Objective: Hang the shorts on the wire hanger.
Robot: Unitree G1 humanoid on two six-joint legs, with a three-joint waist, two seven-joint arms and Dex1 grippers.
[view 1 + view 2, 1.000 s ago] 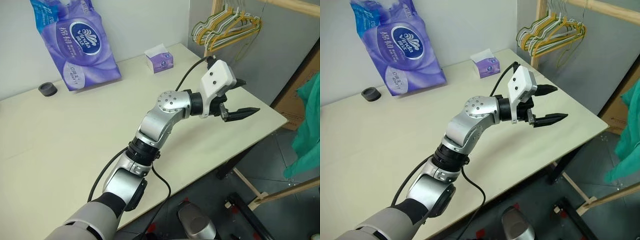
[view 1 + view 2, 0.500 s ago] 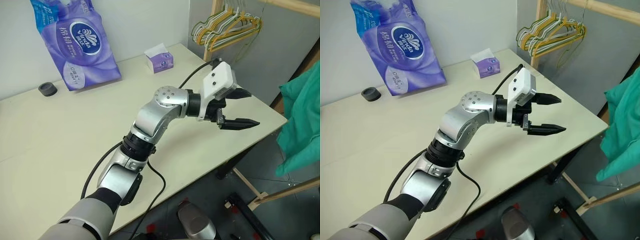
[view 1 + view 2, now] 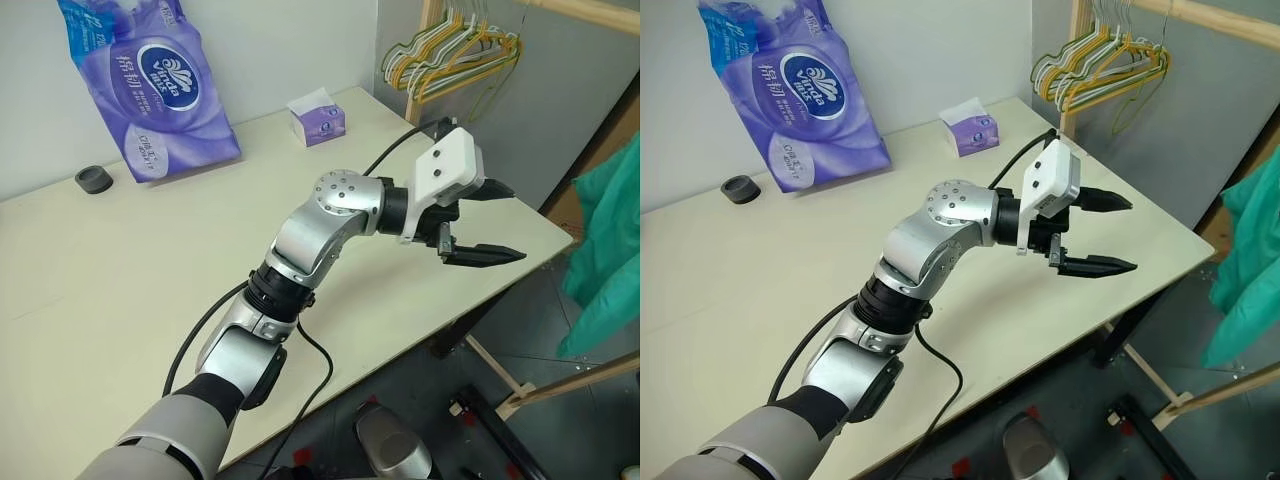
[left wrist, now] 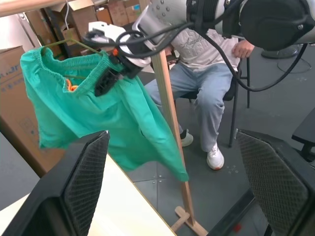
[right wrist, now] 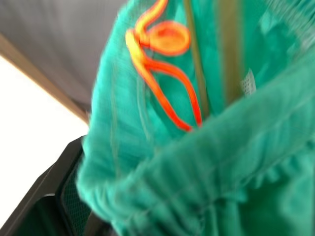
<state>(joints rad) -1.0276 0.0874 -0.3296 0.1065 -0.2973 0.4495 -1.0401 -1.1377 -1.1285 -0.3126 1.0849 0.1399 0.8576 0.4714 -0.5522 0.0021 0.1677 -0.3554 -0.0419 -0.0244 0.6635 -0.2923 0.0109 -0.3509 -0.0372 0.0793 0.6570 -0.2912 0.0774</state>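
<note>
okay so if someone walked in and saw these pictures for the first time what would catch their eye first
Most striking is the silver left arm stretched across the pale table, its black-fingered left gripper open over the table's far edge. Next come the teal-green fabric shorts, hanging on the thin olive-gold wire hanger from a wooden rail beside the table, with the right gripper at their waistband. A large purple tissue pack stands at the wall.

A cream tabletop [image 3: 120, 290] fills the left and middle of the head views. At the upper left a purple pack of tissue rolls [image 3: 150, 80] stands on it against the wall, with a small dark ring [image 3: 93, 179] just beside it. A small purple tissue box [image 3: 318, 118] sits at top centre. At the upper right, a bunch of yellow, white and green hangers [image 3: 450, 55] hangs from a wooden rack [image 3: 425, 40]. The left wrist view shows a seated person [image 4: 206, 73] and cardboard boxes [image 4: 44, 22].
</note>
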